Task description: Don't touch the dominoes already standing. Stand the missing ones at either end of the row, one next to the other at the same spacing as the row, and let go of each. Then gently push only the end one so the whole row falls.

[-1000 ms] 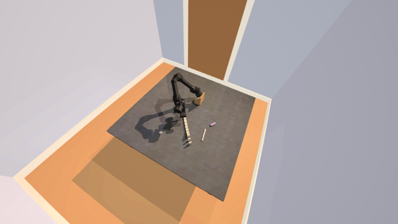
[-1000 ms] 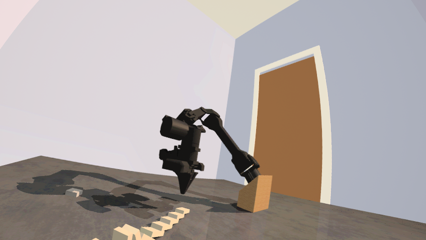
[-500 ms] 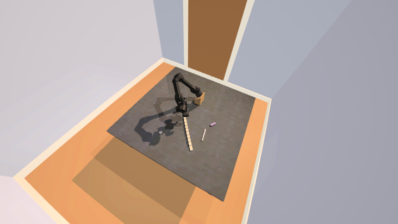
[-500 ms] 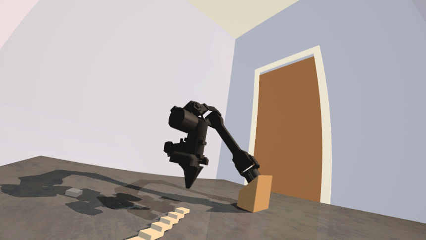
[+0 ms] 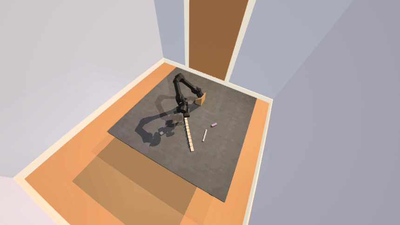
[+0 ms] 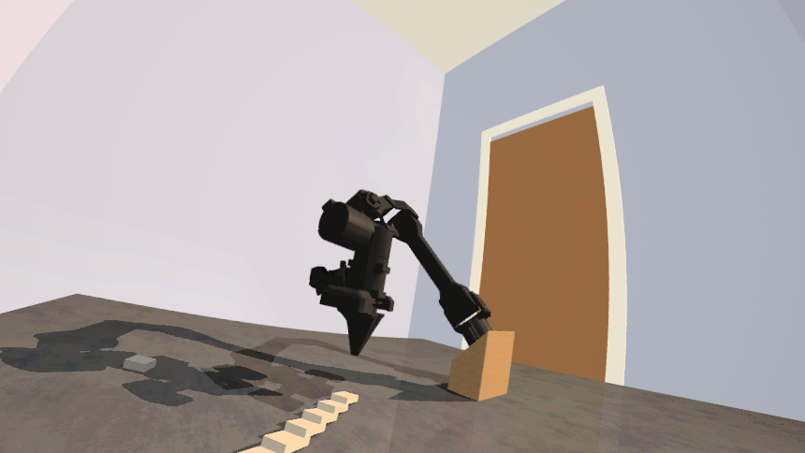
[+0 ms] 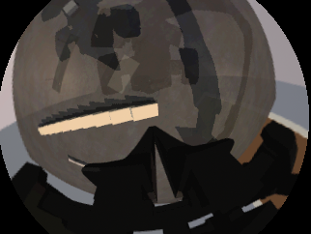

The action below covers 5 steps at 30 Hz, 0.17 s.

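The row of cream dominoes (image 5: 188,135) (image 6: 304,425) (image 7: 98,118) lies toppled, each leaning on or overlapping its neighbour in one continuous line. It runs away from the arm in the top view. All the row's dominoes that show are down; the near part of the row is cut off in the exterior view. My gripper (image 6: 355,354) (image 7: 152,129) is shut and empty. Its tips hang above the surface beyond the arm-side end of the row, not touching any domino. In the top view the fingertips are hidden by the gripper's body.
A small grey block (image 5: 161,133) (image 6: 139,362) (image 7: 70,7) lies in the arm's shadow. A pink block (image 5: 214,124) and a thin pale strip (image 5: 204,135) lie on the row's other side. The arm stands by a wooden wedge block (image 5: 200,99) (image 6: 481,366) on the dark mat (image 5: 168,159).
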{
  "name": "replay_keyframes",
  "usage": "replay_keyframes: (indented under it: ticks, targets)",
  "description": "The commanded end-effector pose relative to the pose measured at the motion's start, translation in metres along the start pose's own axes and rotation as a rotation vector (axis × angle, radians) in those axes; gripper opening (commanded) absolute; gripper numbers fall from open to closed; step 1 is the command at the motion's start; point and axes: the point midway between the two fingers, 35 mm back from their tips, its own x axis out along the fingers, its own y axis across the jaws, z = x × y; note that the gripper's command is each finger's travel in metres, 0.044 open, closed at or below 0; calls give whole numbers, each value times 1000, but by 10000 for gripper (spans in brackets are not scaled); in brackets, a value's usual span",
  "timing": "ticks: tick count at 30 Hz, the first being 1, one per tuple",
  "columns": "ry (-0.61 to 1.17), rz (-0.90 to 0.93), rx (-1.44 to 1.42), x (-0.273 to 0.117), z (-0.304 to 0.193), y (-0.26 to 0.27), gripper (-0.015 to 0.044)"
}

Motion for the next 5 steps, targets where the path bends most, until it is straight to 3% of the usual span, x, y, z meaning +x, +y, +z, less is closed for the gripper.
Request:
replay_keyframes:
  ticks: [1, 5]
  targets:
    - [-6, 0, 7, -1, 1, 0, 0]
    - [-6, 0, 7, -1, 1, 0, 0]
